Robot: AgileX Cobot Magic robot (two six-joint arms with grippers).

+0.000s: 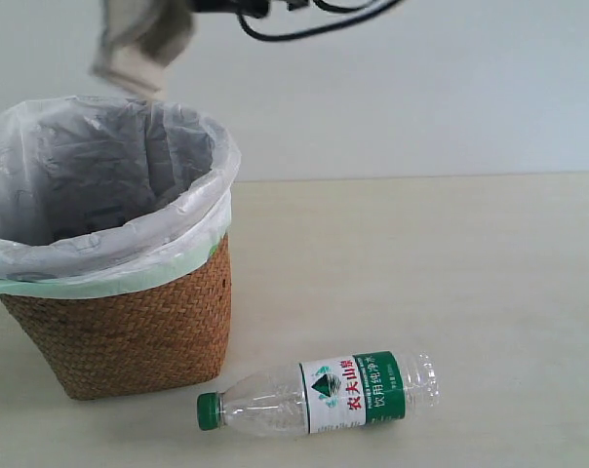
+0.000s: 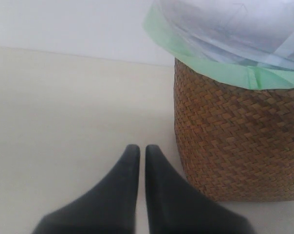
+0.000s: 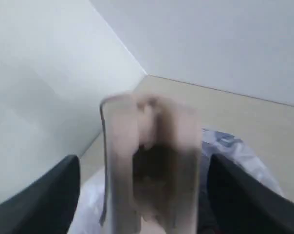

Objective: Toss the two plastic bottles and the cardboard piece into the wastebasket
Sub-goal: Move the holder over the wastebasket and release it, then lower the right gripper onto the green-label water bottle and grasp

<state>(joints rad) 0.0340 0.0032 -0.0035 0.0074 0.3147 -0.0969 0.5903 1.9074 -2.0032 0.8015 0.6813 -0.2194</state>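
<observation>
Wastebasket (image 1: 129,331) of brown woven wicker, tapered, stands at the left of the exterior view, lined with a translucent white bag (image 1: 109,166) whose green edge folds over the rim. Above its mouth hangs the cardboard piece (image 1: 138,44), tan and blurred. Near the wastebasket's foot a clear bottle (image 1: 319,395) with a green cap and green-white label lies on its side on the table (image 1: 470,273).

The left wrist view has the left gripper (image 2: 138,148) low beside the wastebasket, its fingers almost together with nothing between them.

The right wrist view has the right gripper (image 3: 143,158) spread wide above the bag. The blurred cardboard piece is between its fingers, with a gap on each side.
</observation>
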